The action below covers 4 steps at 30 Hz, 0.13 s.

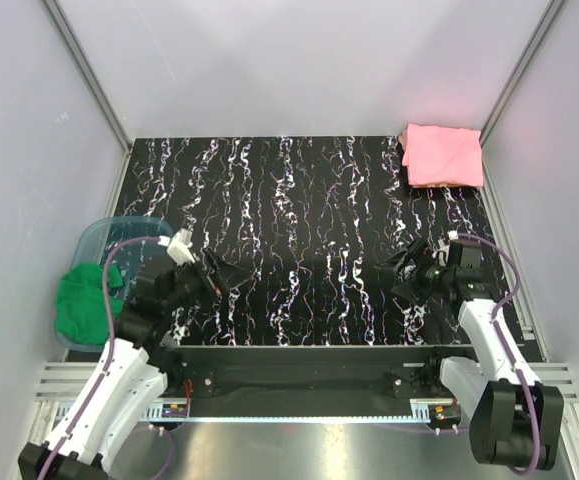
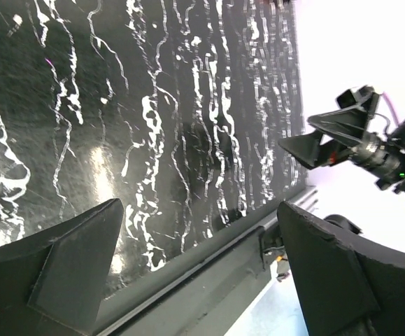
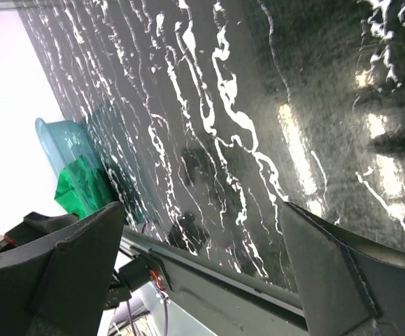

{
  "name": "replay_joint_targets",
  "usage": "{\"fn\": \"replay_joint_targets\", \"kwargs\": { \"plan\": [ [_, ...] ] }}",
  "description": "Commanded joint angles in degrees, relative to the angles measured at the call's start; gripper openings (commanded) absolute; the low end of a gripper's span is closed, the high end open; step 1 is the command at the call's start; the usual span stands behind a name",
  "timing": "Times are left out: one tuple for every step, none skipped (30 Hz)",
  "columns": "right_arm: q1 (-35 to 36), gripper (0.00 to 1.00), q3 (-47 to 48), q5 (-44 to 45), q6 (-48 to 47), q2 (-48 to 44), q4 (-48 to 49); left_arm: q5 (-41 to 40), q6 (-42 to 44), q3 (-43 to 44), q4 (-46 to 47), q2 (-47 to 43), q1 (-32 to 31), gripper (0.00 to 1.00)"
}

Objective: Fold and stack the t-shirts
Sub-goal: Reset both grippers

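While both arms sit low over the near half of the table [image 1: 299, 200], the left gripper [image 1: 237, 275] and the right gripper [image 1: 406, 275] face each other, jaws spread wide, nothing between them. The t-shirts [image 1: 442, 155] lie folded in one pink pile at the far right corner, well apart from both grippers. A translucent blue bin [image 1: 119, 232] at the left edge holds a green cloth [image 1: 81, 300].

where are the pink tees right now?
Top view: the folded pink t-shirts lie at the far right corner of the table, well beyond the open right end effector.
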Motion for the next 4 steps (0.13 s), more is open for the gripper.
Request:
{"fn": "replay_joint_targets", "kwargs": {
  "plan": [
    [0.1, 1.00, -1.3, -3.2, -0.2, -4.7, -0.5, 2.8, -3.9, -2.4, 3.1, -3.9, 0.3, 0.99],
    [0.1, 1.00, -1.9, -3.6, 0.2, -5.9, -0.4, 3.0, -4.4, -3.7, 3.8, -4.9, 0.4, 0.99],
    [0.1, 1.00, -2.6, -5.0, 1.0, -8.9, -0.2, 3.4, -5.4, -4.3, 4.4, -5.3, 0.4, 0.99],
    [0.1, 1.00, -4.3, -6.6, 1.5, -10.8, 0.4, 4.2, -6.1, -5.1, 5.1, -5.9, 0.4, 0.99]
  ]
}}
